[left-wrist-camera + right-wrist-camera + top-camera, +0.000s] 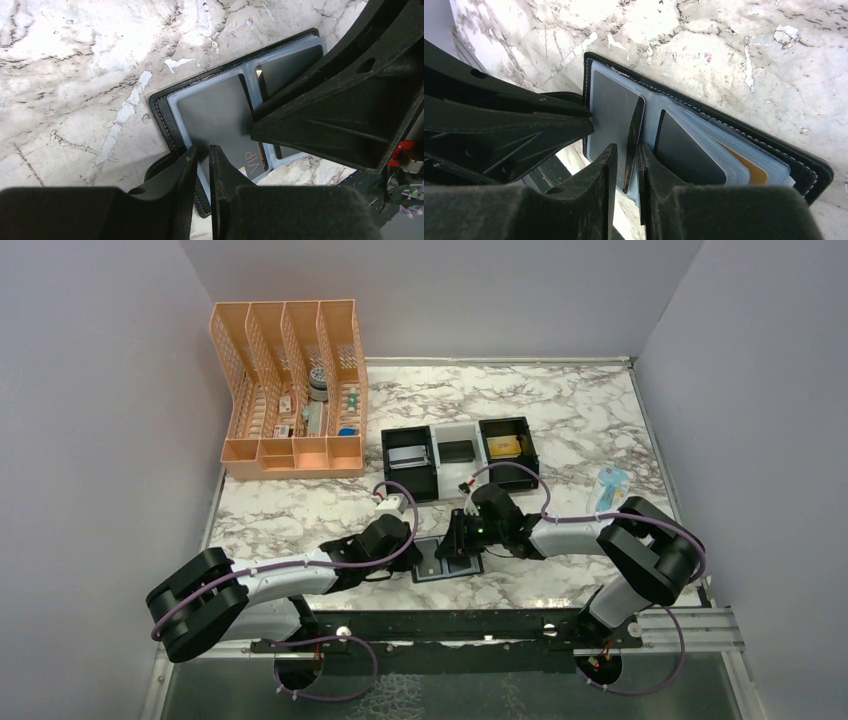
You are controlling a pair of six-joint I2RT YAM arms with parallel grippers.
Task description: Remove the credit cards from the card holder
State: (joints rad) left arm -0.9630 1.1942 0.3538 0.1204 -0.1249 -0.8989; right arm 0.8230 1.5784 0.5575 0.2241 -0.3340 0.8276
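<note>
Left gripper (202,150) is seen nearly closed, apparently pinching the near edge of the open card holder (160,111), laid flat on the table (75,75). One dark card (635,130) is pinched edge-up by right gripper (626,147), partly drawn out. Other credit cards (689,150) are not yet removed from their sleeves.

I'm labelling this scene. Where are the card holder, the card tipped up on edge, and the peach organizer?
card holder (650,117), right wrist view, blue-grey lining at its fold
credit card (633,142), right wrist view, middle of its raised dark edge
peach organizer (295,455), top external view, low front wall
</note>
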